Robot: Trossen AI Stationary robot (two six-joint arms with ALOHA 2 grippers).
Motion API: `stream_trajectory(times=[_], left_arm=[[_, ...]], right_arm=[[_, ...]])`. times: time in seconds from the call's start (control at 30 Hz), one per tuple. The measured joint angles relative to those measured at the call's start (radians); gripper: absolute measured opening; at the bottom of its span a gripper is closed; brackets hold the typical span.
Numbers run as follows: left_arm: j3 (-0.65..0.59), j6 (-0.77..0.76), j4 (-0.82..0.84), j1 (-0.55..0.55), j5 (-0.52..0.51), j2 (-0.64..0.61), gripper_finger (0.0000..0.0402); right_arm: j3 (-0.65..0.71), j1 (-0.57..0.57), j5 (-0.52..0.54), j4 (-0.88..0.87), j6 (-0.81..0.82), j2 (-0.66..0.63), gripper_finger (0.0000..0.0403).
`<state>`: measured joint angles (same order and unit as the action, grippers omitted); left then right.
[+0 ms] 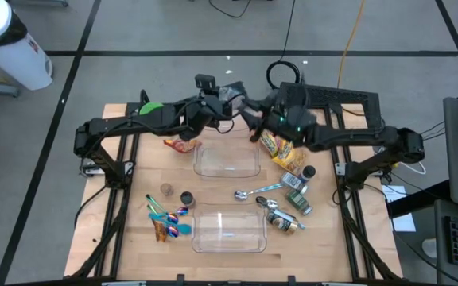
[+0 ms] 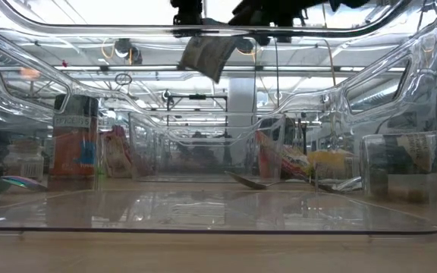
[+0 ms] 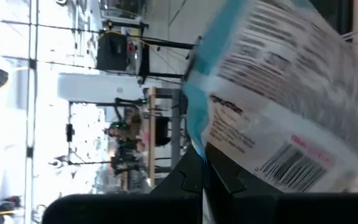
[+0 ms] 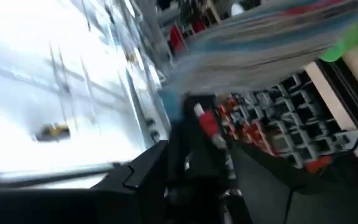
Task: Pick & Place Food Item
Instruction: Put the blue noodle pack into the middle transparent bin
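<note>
Blue-and-white, the food packet (image 1: pixel 233 94) hangs in the air above the far clear container (image 1: pixel 227 157), pinched at one end in the fully closed jaws of the left gripper (image 1: pixel 217 102) while the right gripper (image 1: pixel 249 111), jaws half open, reaches for its other end

Even overhead light is falling across the table (image 1: pixel 133 238) in the high view, casting only soft shadows. In the low view, ceiling lights are glaring and reflecting through the clear container (image 2: pixel 400 189), warping the room behind. Both wrist views are smearing with motion blur, with windows washing out white.
</note>
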<state>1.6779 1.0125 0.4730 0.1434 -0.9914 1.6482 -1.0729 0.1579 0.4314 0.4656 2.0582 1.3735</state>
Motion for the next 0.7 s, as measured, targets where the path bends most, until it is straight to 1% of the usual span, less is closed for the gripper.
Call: stream_trajectory(times=[0.1,0.17,0.4,0.57,0.7], left_arm=[[0.000,0.052,-0.031,-0.012,-0.004,0.000,0.0000],[0.000,0.085,-0.043,-0.020,0.002,0.000,0.0000],[0.000,0.230,-0.079,-0.052,0.058,0.003,0.0000],[0.000,0.346,-0.136,-0.074,0.066,0.003,0.0000],[0.000,0.413,-0.147,-0.091,0.066,0.003,0.0000]], right_arm=[[0.049,-0.040,0.101,0.082,0.062,0.000,0.0169],[0.061,-0.052,0.141,0.126,0.071,0.000,0.0169],[0.062,-0.052,0.149,0.213,-0.014,0.000,0.0169],[0.062,-0.062,0.145,0.193,0.016,0.000,0.0169],[0.062,-0.062,0.144,0.173,0.024,0.000,0.0169]])
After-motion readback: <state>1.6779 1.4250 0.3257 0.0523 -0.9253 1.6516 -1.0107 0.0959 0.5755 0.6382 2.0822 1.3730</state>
